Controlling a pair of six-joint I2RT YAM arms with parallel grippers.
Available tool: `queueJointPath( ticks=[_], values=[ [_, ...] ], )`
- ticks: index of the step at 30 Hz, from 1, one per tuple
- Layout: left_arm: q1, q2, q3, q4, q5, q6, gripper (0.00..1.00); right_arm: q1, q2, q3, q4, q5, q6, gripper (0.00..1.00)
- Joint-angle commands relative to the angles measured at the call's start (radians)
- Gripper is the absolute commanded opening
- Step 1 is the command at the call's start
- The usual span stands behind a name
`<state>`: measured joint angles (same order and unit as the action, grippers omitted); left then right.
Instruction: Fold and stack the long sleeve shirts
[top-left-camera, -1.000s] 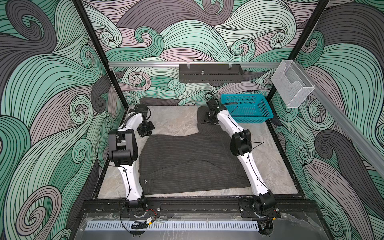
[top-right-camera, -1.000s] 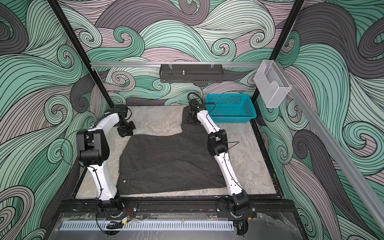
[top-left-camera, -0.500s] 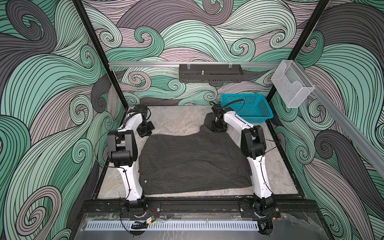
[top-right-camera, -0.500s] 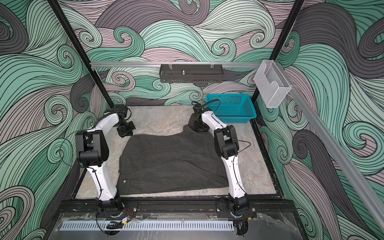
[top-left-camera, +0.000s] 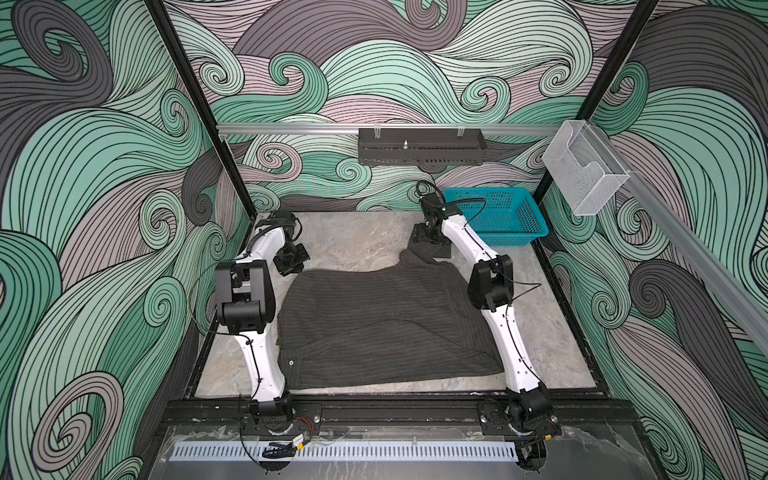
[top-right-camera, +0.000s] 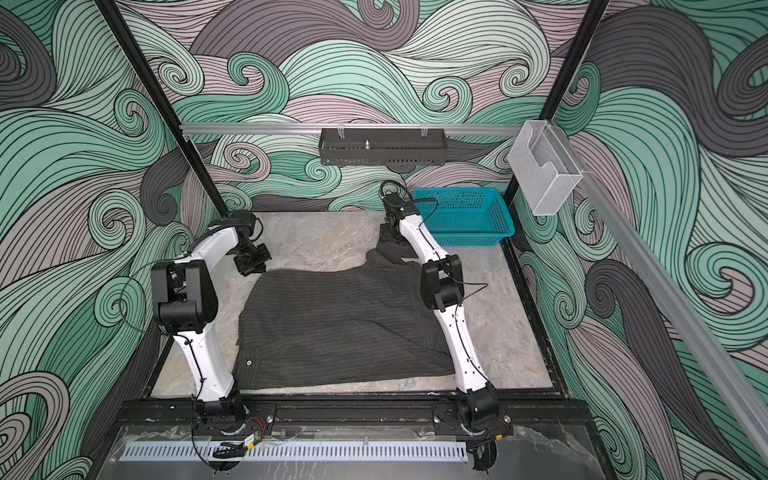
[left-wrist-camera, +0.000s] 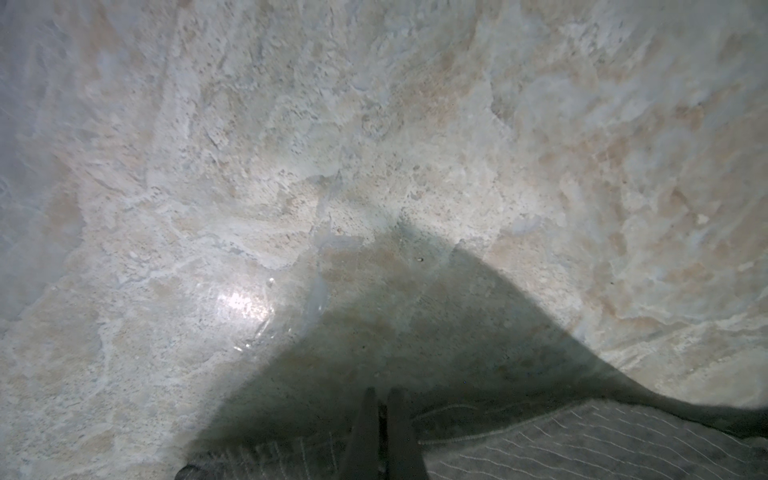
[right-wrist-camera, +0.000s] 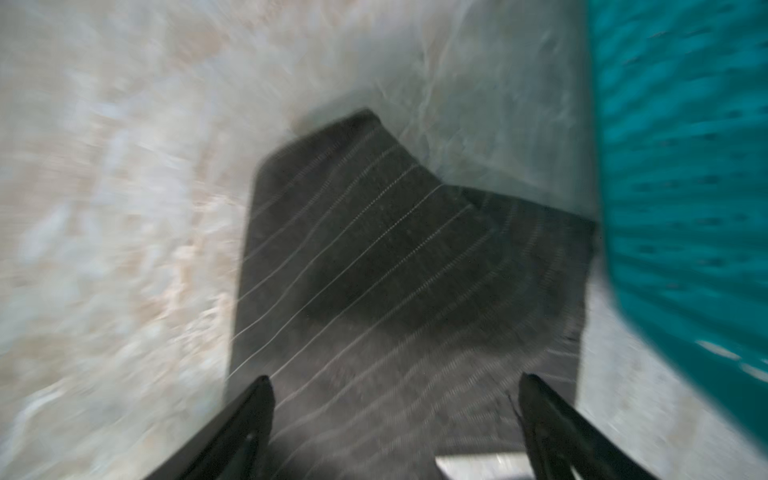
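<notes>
1. Shows the long sleeve shirt (top-left-camera: 374, 324) (top-right-camera: 332, 328), dark charcoal cloth with thin pale pinstripes, spread mostly flat over the middle of the stone-patterned tabletop (top-left-camera: 353, 237) in both top views, between the two arms.
2. Places a narrow part of that cloth toward the far right corner, ending just beside the teal mesh basket (top-left-camera: 511, 237) (top-right-camera: 469, 239); cannot tell whether touching it.
3. Finds the left gripper (top-left-camera: 291, 262) (left-wrist-camera: 381, 399) at the shirt's far left corner, fingers (left-wrist-camera: 365, 415) pressed tight together. In the left wrist view, appears to pinch the striped hem (left-wrist-camera: 582, 440) there.
4. Finds the right gripper (top-left-camera: 428, 241) (right-wrist-camera: 397, 380) above the narrow far part, fingers (right-wrist-camera: 249, 415) spread wide and holding nothing, with pinstriped cloth (right-wrist-camera: 374, 249) lying below and the basket (right-wrist-camera: 685, 166) close alongside. Comes out blurred in the right wrist view.
5. Picks out one small whitish button (top-left-camera: 291, 362) near the shirt's near left hem.
6. Spots a small yellow tag (top-left-camera: 302, 439) by the left arm's base, its print too small to read.
</notes>
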<state>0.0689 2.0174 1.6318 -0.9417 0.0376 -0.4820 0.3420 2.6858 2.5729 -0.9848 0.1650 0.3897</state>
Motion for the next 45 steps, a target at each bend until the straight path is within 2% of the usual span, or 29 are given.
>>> queueJointPath(
  ticks=[1, 5, 6, 11, 14, 15, 18, 24, 29, 34, 45],
  values=[
    [-0.006, -0.028, 0.005, -0.002, 0.001, -0.002, 0.00, -0.015, 0.055, 0.049, -0.081, 0.006, 0.034, 1.00],
    [-0.006, -0.025, 0.008, -0.004, -0.001, 0.003, 0.00, -0.018, 0.078, 0.050, -0.092, -0.015, 0.039, 0.90],
    [-0.006, -0.025, 0.009, -0.004, -0.004, 0.002, 0.00, -0.017, 0.076, 0.047, -0.092, -0.023, 0.039, 0.84],
    [-0.005, -0.021, 0.010, -0.004, -0.005, 0.005, 0.00, -0.017, 0.037, 0.090, -0.070, -0.049, 0.015, 0.39],
    [-0.003, -0.015, 0.011, -0.004, -0.013, 0.006, 0.00, -0.015, -0.022, 0.103, -0.035, -0.029, -0.020, 0.20],
    [-0.003, -0.012, 0.011, -0.005, -0.016, 0.008, 0.00, -0.014, -0.043, 0.103, -0.026, -0.026, -0.034, 0.18],
    [-0.001, -0.007, 0.017, -0.012, -0.027, 0.011, 0.00, -0.010, -0.119, 0.093, -0.018, -0.003, -0.086, 0.13],
    [-0.002, -0.017, 0.025, -0.014, -0.066, 0.036, 0.00, 0.015, -0.300, -0.076, 0.000, 0.020, -0.187, 0.06],
    [-0.004, -0.051, 0.000, -0.019, -0.075, 0.099, 0.00, 0.034, -0.459, -0.280, 0.017, 0.044, -0.257, 0.03],
    [-0.005, -0.117, -0.060, -0.020, -0.090, 0.152, 0.00, 0.071, -0.652, -0.552, 0.086, 0.065, -0.334, 0.00],
    [-0.016, -0.295, -0.280, -0.007, -0.117, 0.193, 0.00, 0.104, -1.080, -1.020, 0.117, 0.083, -0.291, 0.00]
  ],
)
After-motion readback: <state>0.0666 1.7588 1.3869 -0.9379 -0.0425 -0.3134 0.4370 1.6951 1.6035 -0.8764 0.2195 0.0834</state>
